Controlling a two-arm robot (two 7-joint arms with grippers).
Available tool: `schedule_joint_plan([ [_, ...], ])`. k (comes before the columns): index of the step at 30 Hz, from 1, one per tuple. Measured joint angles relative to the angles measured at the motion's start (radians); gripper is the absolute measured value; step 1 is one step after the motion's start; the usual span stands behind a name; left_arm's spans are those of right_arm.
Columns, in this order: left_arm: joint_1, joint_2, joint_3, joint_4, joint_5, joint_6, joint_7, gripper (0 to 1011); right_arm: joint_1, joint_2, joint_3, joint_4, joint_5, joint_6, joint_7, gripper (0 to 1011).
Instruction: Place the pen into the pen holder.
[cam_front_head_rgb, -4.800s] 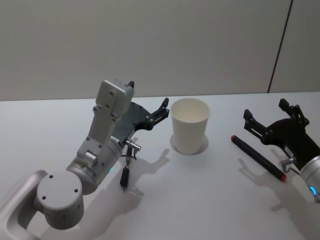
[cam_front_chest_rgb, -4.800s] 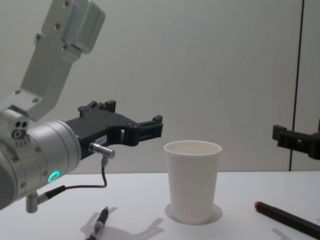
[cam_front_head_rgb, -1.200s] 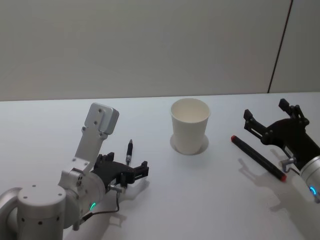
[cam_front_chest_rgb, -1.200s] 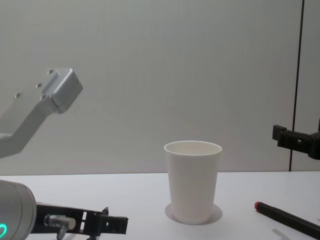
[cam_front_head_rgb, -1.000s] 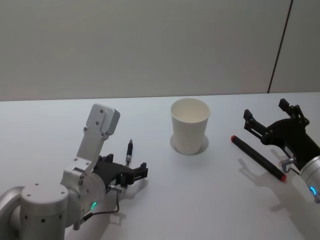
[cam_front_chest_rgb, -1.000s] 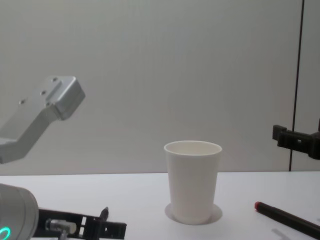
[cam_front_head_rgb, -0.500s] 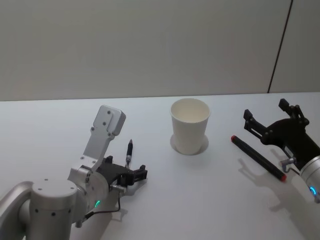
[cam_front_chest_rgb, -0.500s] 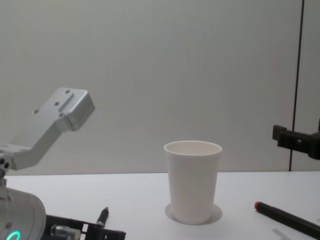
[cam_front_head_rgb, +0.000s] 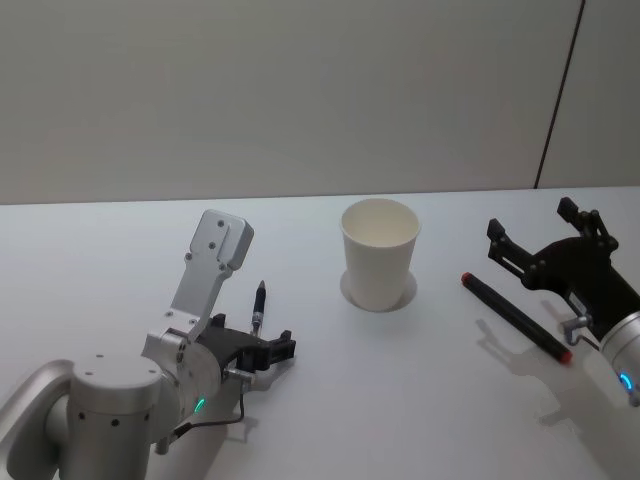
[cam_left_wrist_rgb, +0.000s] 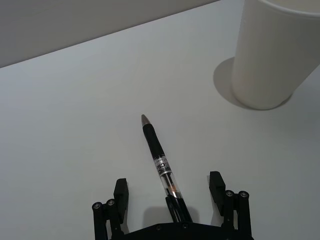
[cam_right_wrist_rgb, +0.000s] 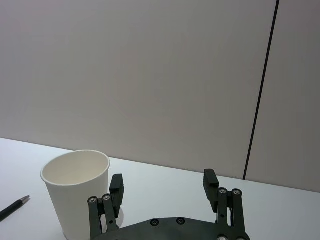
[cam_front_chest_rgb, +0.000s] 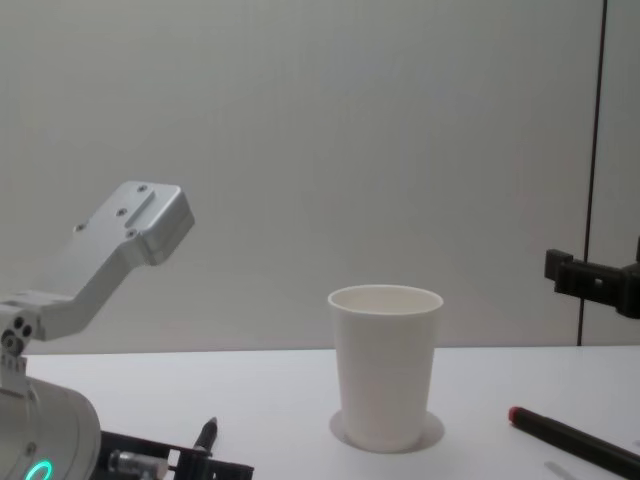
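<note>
Head view: left end effector (cam_front_head_rgb: 270, 352) sits low on the tabletop (cam_front_head_rgb: 390, 410), fingers wide, at the pen's (cam_front_head_rgb: 258, 303) rear. The cup (cam_front_head_rgb: 380, 252) stands well apart. Right end effector (cam_front_head_rgb: 528, 218) hovers wide open. Left wrist view: pen lies flat, its rear between the fingers.

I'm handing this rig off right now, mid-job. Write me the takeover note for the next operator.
Left hand: open, low at the table, one finger on each side of the black pen at its rear end, not closed on it.
Right hand: open, held above the table at the right, near a red-ended marker that lies flat.
Black pen: flat on the table, left of the pen holder.
Pen holder: upright, no pen sticking out.
Done: left hand lined up on the pen.
Left: close, lift, drop the pen into the holder.
</note>
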Motion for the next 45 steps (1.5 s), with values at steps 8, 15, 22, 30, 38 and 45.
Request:
schedule_joint_plan([
  [8, 0.0, -0.005, -0.002, 0.002, -0.003, 0.008, 0.007, 991, 0.0, 0.0, 0.0, 0.0, 0.0, 0.0, 0.0, 1002],
  [15, 0.0, -0.008, -0.003, 0.004, -0.004, 0.012, 0.011, 962, 0.0, 0.0, 0.0, 0.0, 0.0, 0.0, 0.0, 1002],
  [22, 0.0, -0.009, -0.004, 0.005, -0.005, 0.015, 0.014, 929, 0.0, 0.0, 0.0, 0.0, 0.0, 0.0, 0.0, 1002],
  [30, 0.0, -0.01, -0.004, 0.006, -0.005, 0.015, 0.014, 891, 0.0, 0.0, 0.0, 0.0, 0.0, 0.0, 0.0, 1002],
  [38, -0.001, -0.01, -0.004, 0.005, 0.012, 0.024, 0.012, 845, 0.0, 0.0, 0.0, 0.0, 0.0, 0.0, 0.0, 1002],
  [45, -0.002, -0.012, -0.003, -0.007, 0.034, 0.043, 0.011, 802, 0.0, 0.0, 0.0, 0.0, 0.0, 0.0, 0.0, 1002],
])
